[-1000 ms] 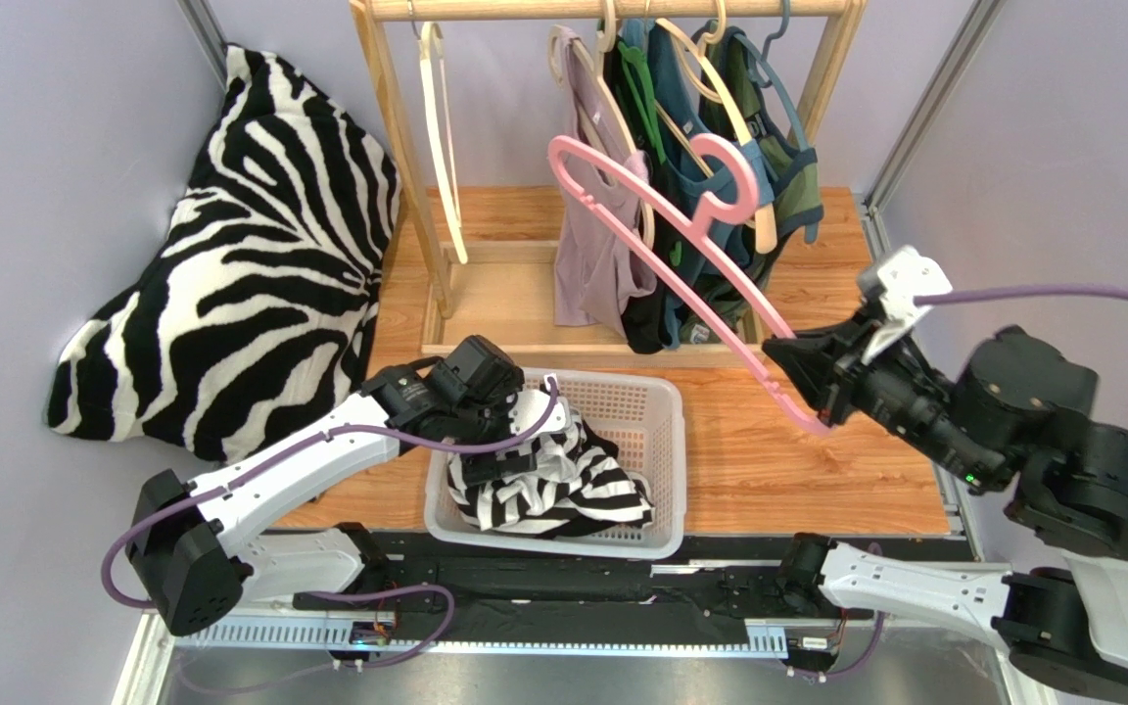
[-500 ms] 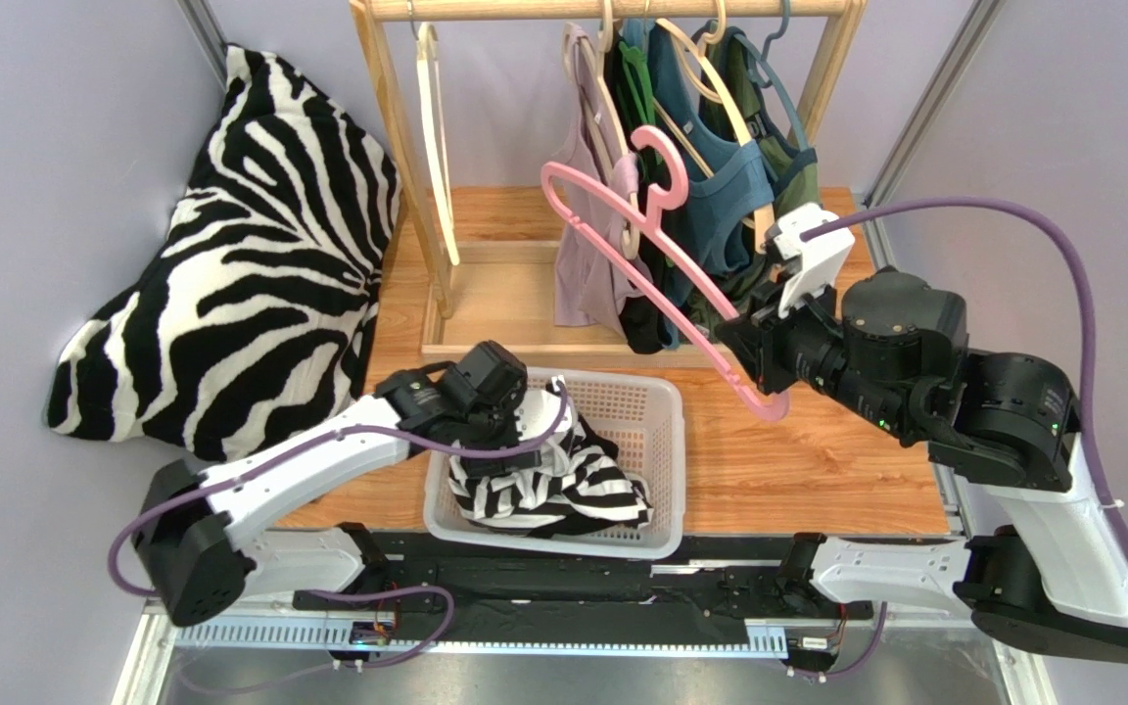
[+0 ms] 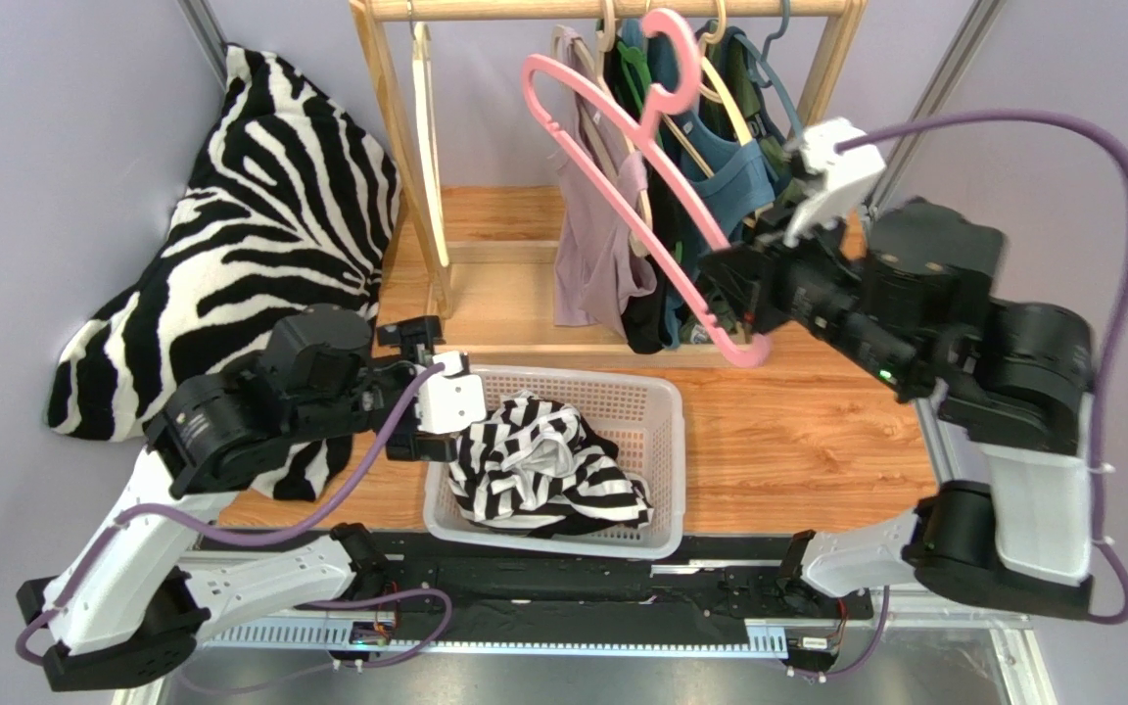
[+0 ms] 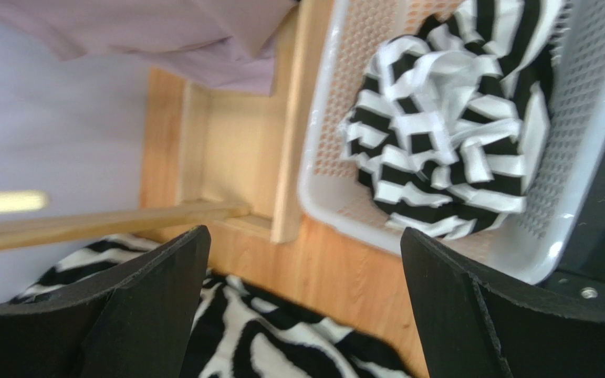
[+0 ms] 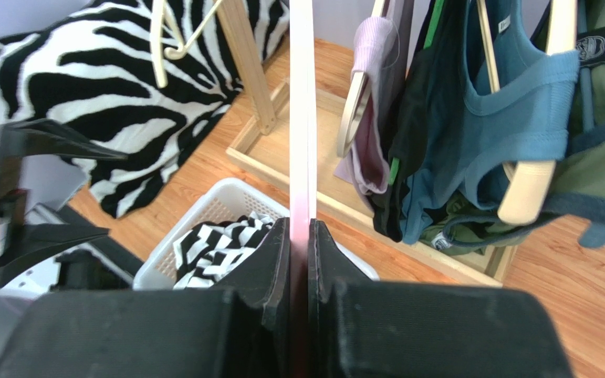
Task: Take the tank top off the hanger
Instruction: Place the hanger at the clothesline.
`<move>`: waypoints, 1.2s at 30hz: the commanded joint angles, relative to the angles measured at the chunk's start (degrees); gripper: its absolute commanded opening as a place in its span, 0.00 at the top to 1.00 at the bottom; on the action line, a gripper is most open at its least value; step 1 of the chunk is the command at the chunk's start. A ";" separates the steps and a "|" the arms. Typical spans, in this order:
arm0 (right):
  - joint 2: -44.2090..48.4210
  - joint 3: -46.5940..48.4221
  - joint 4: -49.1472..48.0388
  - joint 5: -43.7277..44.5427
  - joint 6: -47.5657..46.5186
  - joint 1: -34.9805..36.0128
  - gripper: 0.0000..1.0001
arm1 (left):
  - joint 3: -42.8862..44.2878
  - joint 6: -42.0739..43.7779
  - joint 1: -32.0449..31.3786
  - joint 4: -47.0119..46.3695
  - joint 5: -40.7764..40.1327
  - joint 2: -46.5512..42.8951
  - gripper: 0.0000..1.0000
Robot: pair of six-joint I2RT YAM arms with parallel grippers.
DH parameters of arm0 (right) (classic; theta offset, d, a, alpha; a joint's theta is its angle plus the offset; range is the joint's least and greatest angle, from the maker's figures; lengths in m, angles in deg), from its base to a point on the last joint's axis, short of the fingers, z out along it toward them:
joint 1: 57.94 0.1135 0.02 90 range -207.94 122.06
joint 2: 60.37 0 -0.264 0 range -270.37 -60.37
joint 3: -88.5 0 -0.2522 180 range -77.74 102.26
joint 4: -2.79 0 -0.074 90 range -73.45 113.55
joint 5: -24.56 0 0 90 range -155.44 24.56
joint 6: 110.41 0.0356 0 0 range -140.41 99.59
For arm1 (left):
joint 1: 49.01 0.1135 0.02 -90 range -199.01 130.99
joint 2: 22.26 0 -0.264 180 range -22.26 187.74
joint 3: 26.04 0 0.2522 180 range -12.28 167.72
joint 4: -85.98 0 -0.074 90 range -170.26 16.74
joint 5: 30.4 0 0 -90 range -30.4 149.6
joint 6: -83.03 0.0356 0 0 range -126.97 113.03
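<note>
Just ahead of my left gripper [image 4: 304, 244], whose jaws stand wide apart with nothing between them, sits the white basket [image 3: 673, 441], and the tank top [image 3: 548, 470] lies in it, below and beyond the fingertips in the wrist view. It is a black-and-white striped knit, dropped in a loose crumpled heap with folds turned over one another and a white-edged band showing near the top. It fills much of the basket floor and hangs on nothing. So I judge the removal itself as good as done, with the garment free of the hanger and put away. Over on the right, my right gripper [image 5: 300, 236] is clamped on the lower arm of the bare pink hanger [image 3: 629, 191], which rises up and away from the fingers, its hook close under the wooden rail [image 3: 526, 9]. The step in hand looks like putting that empty hanger back. Next I would need to raise the hook over the rail and seat it in a gap, keeping the hanger's long arm clear of the lilac top [image 3: 585, 250] and the blue top [image 3: 732, 162] hanging just beside it, before letting go.
</note>
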 commanded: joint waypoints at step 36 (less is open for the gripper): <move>-37.93 14.05 -33.61 14.72 -2.28 -4.63 1.00 | 6.99 -1.89 4.65 -13.43 -17.76 -16.03 0.01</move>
